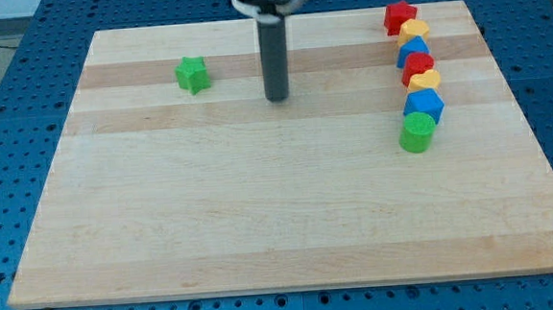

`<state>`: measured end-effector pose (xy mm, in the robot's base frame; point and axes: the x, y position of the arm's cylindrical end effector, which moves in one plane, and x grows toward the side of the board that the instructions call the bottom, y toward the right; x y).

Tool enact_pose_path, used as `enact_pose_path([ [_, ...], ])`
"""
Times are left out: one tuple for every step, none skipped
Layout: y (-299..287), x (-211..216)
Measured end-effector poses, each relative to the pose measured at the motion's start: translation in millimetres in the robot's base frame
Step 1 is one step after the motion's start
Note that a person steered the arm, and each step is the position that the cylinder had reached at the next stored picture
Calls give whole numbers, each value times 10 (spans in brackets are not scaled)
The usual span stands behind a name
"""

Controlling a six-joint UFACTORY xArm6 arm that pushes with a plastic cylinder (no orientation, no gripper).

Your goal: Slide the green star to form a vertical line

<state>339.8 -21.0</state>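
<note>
The green star (193, 74) lies on the wooden board (260, 204) at the upper left. My tip (277, 98) rests on the board to the right of the star, well apart from it. At the view's right several blocks form a nearly vertical line, from the top: a red star (400, 17), a yellow block (414, 30), a blue block (412, 51), a red block (417, 66), a yellow block (426, 79), a blue block (424, 103) and a green cylinder (416, 132).
The board sits on a blue perforated table (5, 114). The arm's dark rod (273, 49) comes down from the view's top centre.
</note>
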Motion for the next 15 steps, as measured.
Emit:
enact_pose_path([
  [-407, -668],
  [-1001, -834],
  [-1145, -635],
  [-1147, -228],
  [-1150, 170],
  [-1150, 664],
  [-1141, 1084],
  [-927, 1402],
  [-593, 1657],
  [-232, 1787],
  [-45, 1747],
  [-34, 1612],
  [75, 1506],
  [179, 1433],
  [193, 1257],
])
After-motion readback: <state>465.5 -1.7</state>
